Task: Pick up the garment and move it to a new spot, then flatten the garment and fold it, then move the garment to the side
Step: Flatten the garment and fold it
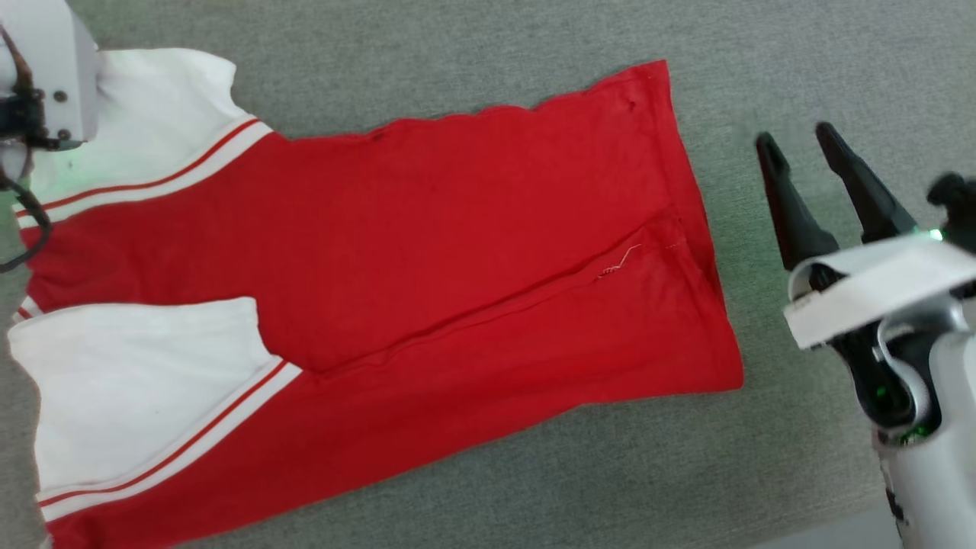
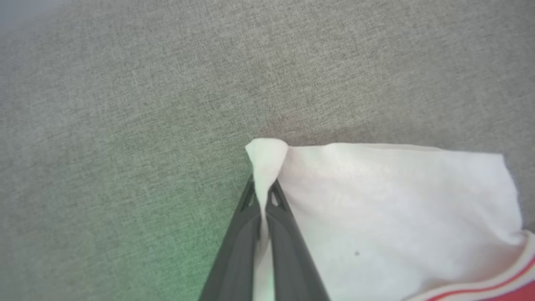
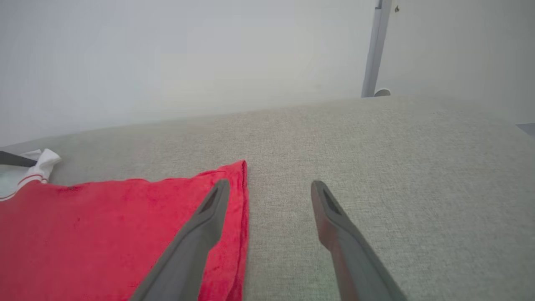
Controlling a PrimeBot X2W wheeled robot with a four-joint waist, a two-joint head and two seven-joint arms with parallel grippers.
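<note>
The garment (image 1: pixel 427 252), a red jersey with white sleeves and red-striped trim, lies spread on the grey fabric surface with its hem to the right. In the left wrist view my left gripper (image 2: pixel 263 190) is shut on the garment, pinching the corner of a white sleeve (image 2: pixel 376 200) so that a fold sticks up past the fingertips. In the head view that arm's pale wrist (image 1: pixel 46 76) sits over the upper sleeve at the far left. My right gripper (image 1: pixel 801 149) stands open beside the hem, with nothing between its fingers (image 3: pixel 209 209). The red hem corner (image 3: pixel 234 175) lies just left of the right gripper (image 3: pixel 269 186).
The grey fabric surface (image 1: pixel 762 69) extends beyond the jersey on all sides, with its front edge at the lower right of the head view. A pale wall and a thin upright pole (image 3: pixel 376 46) stand behind the surface.
</note>
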